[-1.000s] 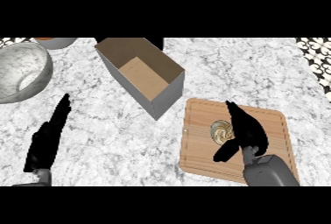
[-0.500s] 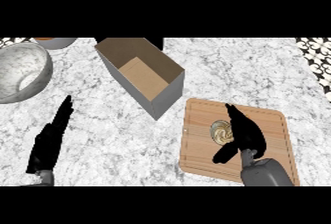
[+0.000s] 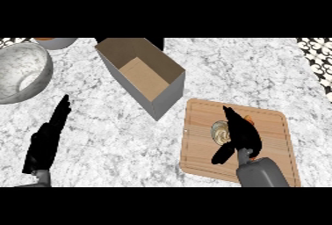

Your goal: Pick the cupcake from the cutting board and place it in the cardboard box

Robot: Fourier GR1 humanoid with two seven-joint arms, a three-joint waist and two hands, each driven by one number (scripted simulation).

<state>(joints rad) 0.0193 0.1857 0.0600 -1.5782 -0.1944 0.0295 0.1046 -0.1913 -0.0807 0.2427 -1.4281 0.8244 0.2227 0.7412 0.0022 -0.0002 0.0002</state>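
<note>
right hand is over the cutting board, fingers straight and thumb spread, flat against the right side of the cupcake, not curled round it. cupcake sits on the board, left of centre. cardboard box stands open nearby, up-left. left hand rests open at lower left.

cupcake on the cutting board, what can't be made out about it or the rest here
- Cupcake: head view, right hand covers its right part; whether the fingers touch it cannot be told.
- Cutting board: lower right corner hidden by the forearm.
- Cardboard box: its near wall hides part of the floor.
- Bowl: cut off by the left edge.
</note>
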